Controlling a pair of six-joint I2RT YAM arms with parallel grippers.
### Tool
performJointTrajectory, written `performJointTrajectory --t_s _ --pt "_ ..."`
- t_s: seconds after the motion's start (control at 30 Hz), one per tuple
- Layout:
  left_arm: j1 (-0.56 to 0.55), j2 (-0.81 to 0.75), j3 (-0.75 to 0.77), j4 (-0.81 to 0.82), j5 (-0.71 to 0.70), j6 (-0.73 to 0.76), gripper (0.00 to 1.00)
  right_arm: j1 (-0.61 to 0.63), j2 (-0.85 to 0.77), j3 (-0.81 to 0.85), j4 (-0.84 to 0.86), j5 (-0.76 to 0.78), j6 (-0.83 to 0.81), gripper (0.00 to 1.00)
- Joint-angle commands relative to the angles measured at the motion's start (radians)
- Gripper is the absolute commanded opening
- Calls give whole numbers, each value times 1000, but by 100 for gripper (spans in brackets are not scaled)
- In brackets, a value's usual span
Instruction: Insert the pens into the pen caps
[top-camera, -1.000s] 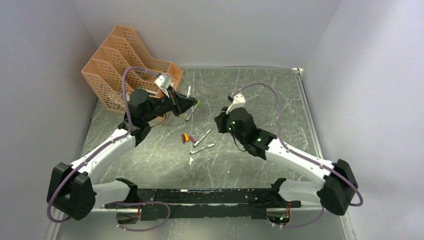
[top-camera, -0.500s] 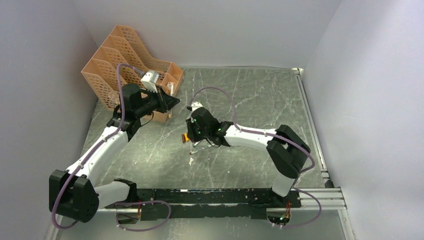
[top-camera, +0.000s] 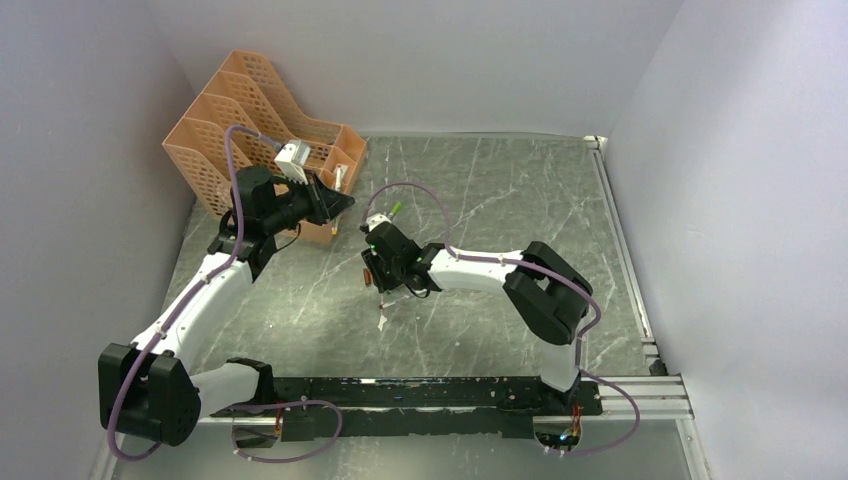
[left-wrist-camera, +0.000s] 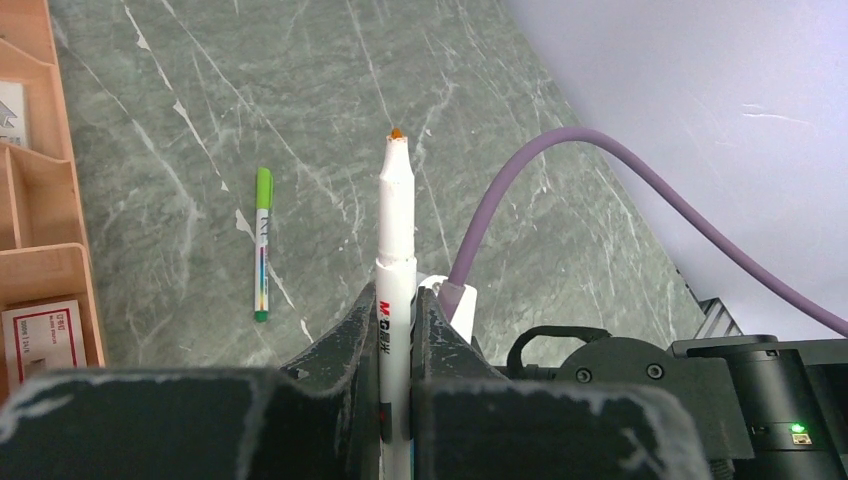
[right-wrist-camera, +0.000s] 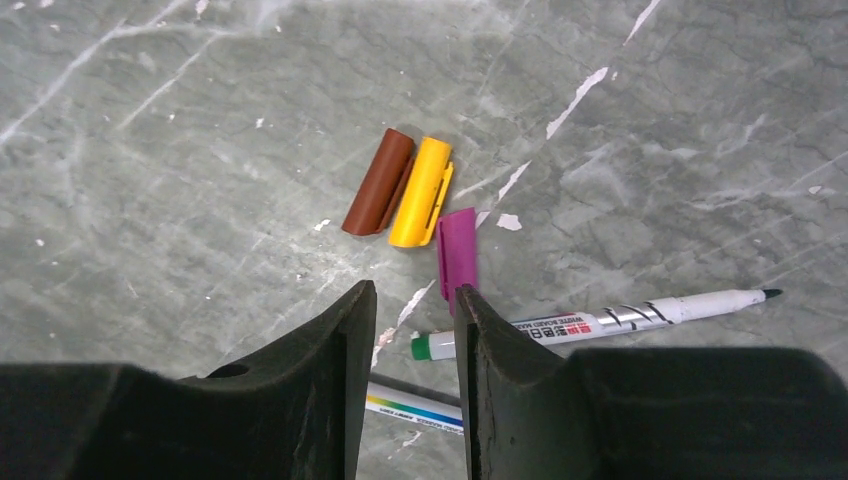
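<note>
Right wrist view: right hand (right-wrist-camera: 412, 300) hides most of a striped pen (right-wrist-camera: 415, 410).

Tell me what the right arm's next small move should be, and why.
Probably ease the right gripper ahead until its open jaws straddle the yellow cap, then lower. The left gripper is shut on a pen with an orange tip, which seems to match that cap. It lies touching the brown cap, so the grasp looks tight.
</note>
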Motion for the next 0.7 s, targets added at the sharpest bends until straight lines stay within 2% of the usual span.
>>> performJointTrajectory --t_s 0.0,0.67 --pt "13 -6 -6 19 38 -10 7 8 23 35 -39 60 -47 34" --pt "20 6 -4 26 65 -19 7 13 104 75 -72 118 -69 31"
